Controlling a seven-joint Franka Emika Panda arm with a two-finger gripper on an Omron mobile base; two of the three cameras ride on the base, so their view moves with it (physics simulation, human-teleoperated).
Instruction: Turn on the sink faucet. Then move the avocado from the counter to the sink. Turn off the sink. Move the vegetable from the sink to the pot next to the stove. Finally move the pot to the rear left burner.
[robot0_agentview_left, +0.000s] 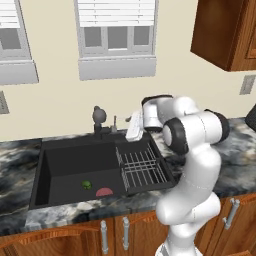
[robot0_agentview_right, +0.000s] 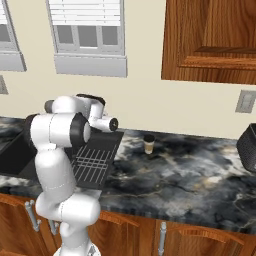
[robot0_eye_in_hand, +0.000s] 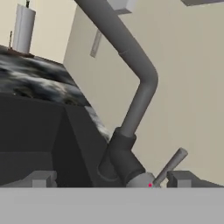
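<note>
In the sink (robot0_agentview_left: 75, 165) lies the avocado (robot0_agentview_left: 87, 185), so that move looks done. At twelve o'clock stands the faucet (robot0_eye_in_hand: 135, 100), its lever (robot0_eye_in_hand: 170, 164) between the gripper's (robot0_eye_in_hand: 109, 179) spread fingers; turning off seems next. Water flow is impossible to make out; pot unseen.

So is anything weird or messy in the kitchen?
One odd thing: a small green vegetable lies in the sink by the red drain, not on the counter. Nothing looks spilled or broken. The open hand sits at the faucet by its lever.
</note>
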